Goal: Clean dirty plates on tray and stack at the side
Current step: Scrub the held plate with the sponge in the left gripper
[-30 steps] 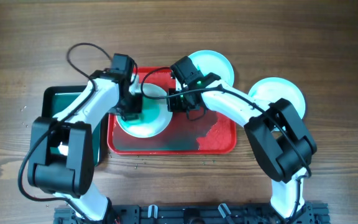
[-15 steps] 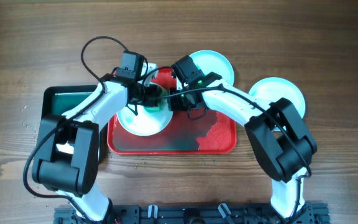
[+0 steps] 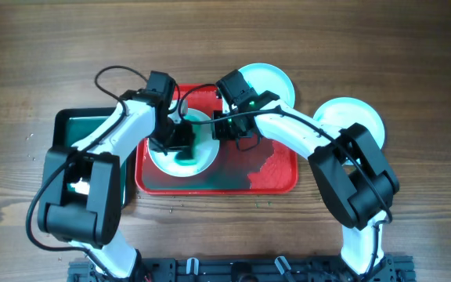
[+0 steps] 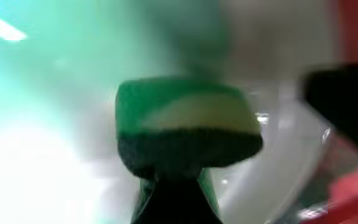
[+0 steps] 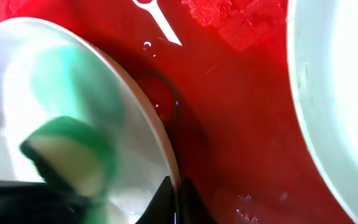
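Three pale plates, smeared plate (image 3: 194,157) on the one red tray (image 3: 276,178), second plate (image 3: 276,78) overlapping its far rim, third plate (image 3: 343,110) on the table (image 3: 413,63) beside it, left gripper (image 3: 178,141) clenched on one green sponge (image 4: 185,118) pressed to the smeared plate, right gripper (image 5: 174,193) pinched tight on that plate's rim.

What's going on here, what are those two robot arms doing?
The robot is washing a dish. Its left gripper holds a green sponge and presses it on the plate lying in the red tray; a teal smear shows on that plate. The right gripper pinches the plate's rim, seemingly to steady it. Two other plates sit nearby: one at the tray's far edge, one on the table to the right.
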